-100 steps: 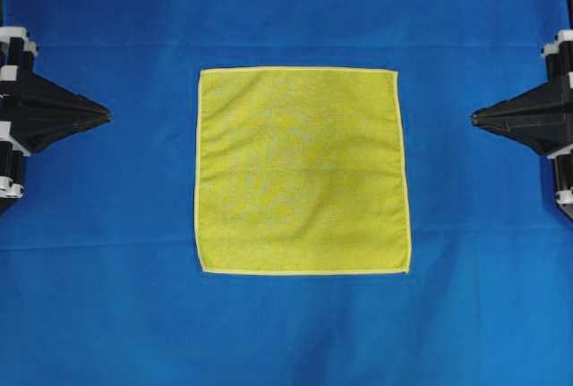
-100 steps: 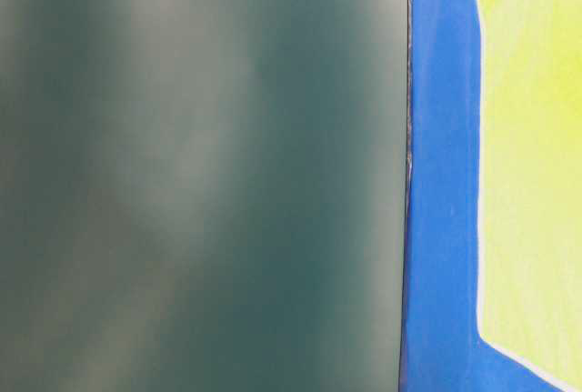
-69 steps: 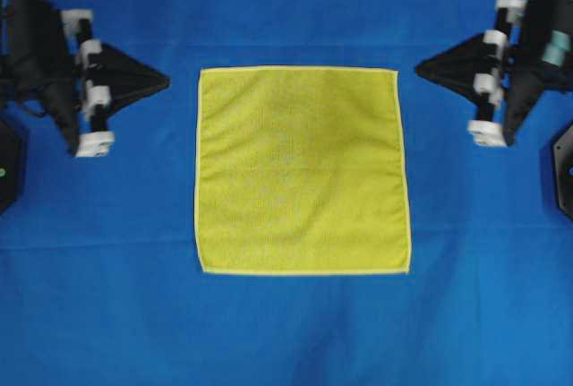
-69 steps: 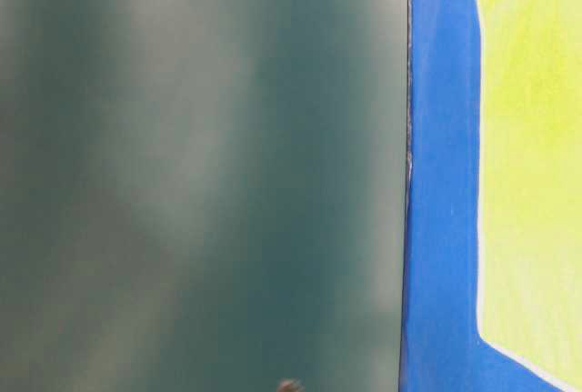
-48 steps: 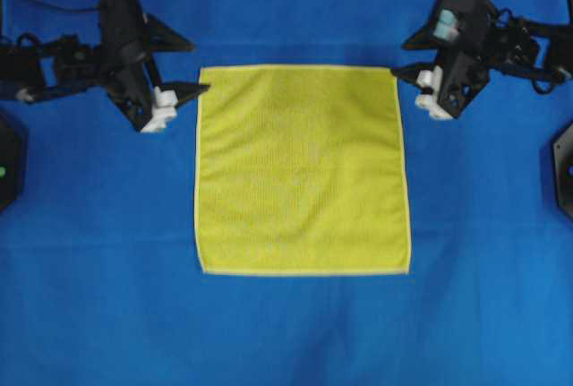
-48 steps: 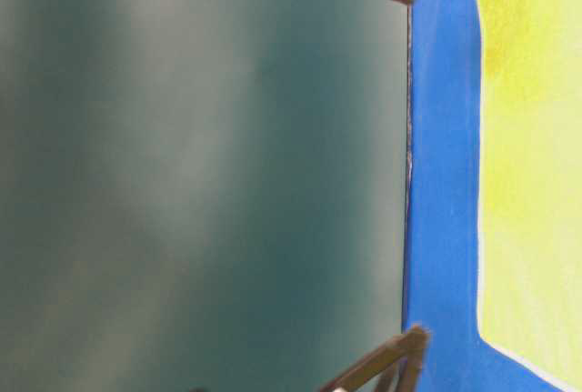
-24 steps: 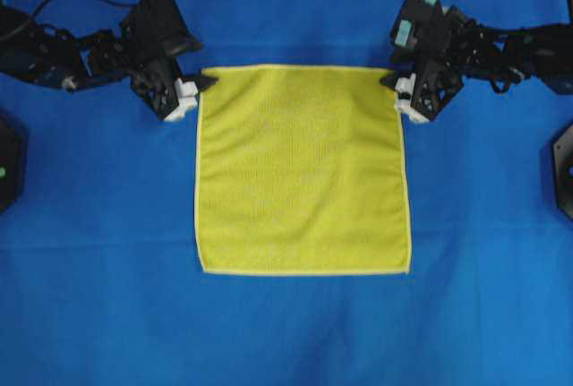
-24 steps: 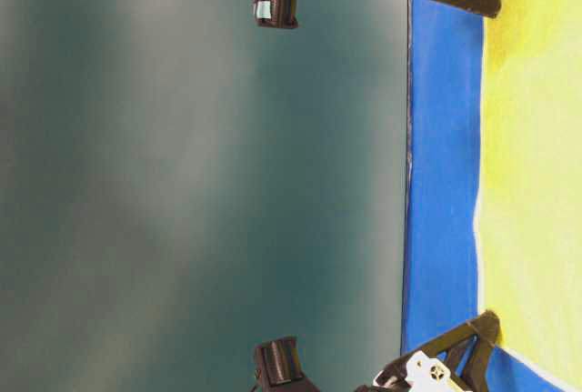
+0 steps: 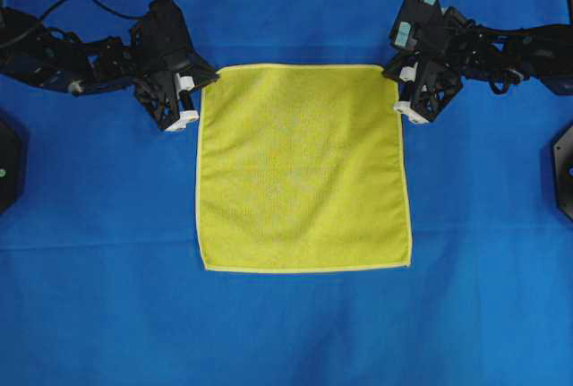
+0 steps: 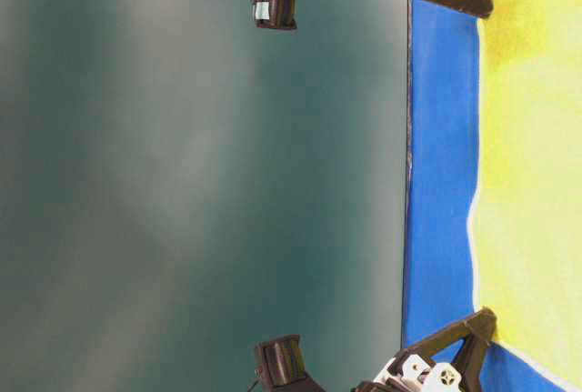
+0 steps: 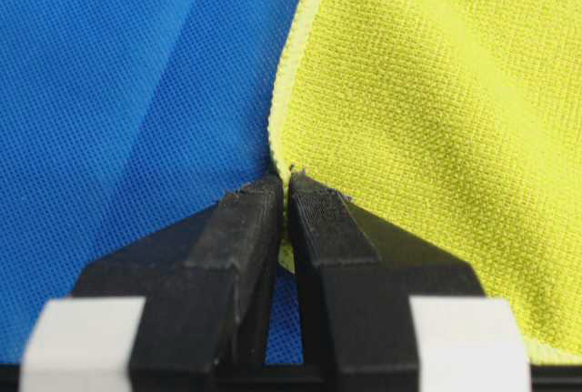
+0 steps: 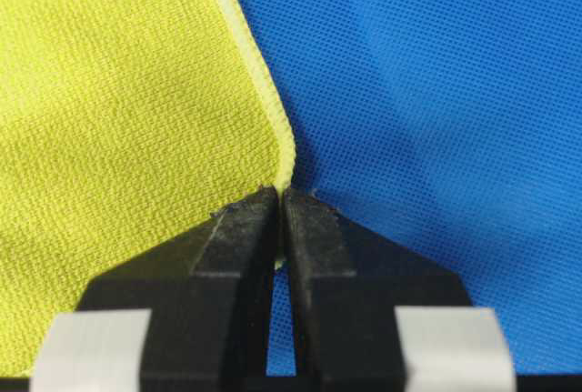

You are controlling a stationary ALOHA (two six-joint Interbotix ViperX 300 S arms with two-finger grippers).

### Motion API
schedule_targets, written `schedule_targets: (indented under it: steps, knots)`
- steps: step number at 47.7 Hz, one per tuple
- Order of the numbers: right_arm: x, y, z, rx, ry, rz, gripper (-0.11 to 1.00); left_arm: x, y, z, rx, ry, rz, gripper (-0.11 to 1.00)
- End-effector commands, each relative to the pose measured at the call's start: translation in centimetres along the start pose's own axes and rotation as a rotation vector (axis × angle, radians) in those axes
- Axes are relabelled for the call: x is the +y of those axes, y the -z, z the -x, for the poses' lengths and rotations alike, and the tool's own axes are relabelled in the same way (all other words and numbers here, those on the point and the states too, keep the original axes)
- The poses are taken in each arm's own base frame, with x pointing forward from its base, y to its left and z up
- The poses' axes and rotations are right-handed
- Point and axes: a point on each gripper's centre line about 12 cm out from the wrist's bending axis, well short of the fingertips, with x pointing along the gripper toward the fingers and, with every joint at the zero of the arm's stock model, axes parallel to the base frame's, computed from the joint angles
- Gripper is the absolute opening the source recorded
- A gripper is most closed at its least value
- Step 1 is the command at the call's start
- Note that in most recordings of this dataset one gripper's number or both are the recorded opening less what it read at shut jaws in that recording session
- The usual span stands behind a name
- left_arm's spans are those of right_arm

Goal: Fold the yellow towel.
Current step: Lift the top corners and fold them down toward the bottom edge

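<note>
The yellow towel [image 9: 303,167] lies spread flat and square on the blue cloth [image 9: 286,332]. My left gripper [image 9: 205,76] is at its far left corner, shut on that corner. In the left wrist view the black fingertips [image 11: 245,219] of the left gripper [image 11: 286,178] pinch the pale hem of the towel [image 11: 436,119]. My right gripper [image 9: 392,72] is shut on the far right corner. The right wrist view shows the right gripper [image 12: 279,194] with the hem of the towel [image 12: 118,110] caught between its tips. At table level the towel's [image 10: 536,183] far edge bows slightly between the two pinched corners.
The blue cloth covers the whole work surface, with soft creases near the front. Black arm bases sit at the left edge [image 9: 7,167] and right edge [image 9: 564,167]. A dark teal wall [image 10: 200,174] stands behind the table's far edge.
Both arms came in from the sides to the towel's far corners, and both grippers went from open to shut on them. The far edge now bows a little.
</note>
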Motion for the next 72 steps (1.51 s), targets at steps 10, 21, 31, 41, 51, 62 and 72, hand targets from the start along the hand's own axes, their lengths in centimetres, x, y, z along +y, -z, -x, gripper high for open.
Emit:
schedule_targets:
  steps: [10, 21, 31, 41, 51, 62, 72]
  knots:
    - [-0.2, -2.2, 2.6, -0.058, 0.007, -0.01, 0.03, 0.5, -4.0, 1.7, -0.038, -0.005, -0.062, 0.03]
    - [-0.2, -2.1, 2.9, -0.055, 0.008, -0.013, 0.03, 0.6, -4.5, 2.3, -0.035, -0.006, -0.057, 0.03]
    - [0.8, -2.3, 3.9, -0.051, -0.014, 0.006, 0.03, -1.5, -5.0, 3.6, -0.029, 0.043, -0.068, 0.03]
    - [4.3, -2.4, 6.2, -0.055, -0.098, 0.042, 0.03, -6.8, -5.6, 6.0, -0.03, 0.166, -0.105, 0.03]
    - [8.9, -0.7, 7.9, -0.024, -0.221, 0.043, 0.03, -12.4, -4.9, 7.3, -0.015, 0.294, -0.1, 0.03]
    - [13.7, 1.0, 8.9, 0.03, -0.335, 0.039, 0.03, -17.1, -3.8, 8.4, 0.012, 0.398, -0.102, 0.03]
    - [16.9, 2.6, 9.0, 0.093, -0.396, 0.021, 0.03, -20.6, -2.9, 8.5, 0.046, 0.46, -0.127, 0.03]
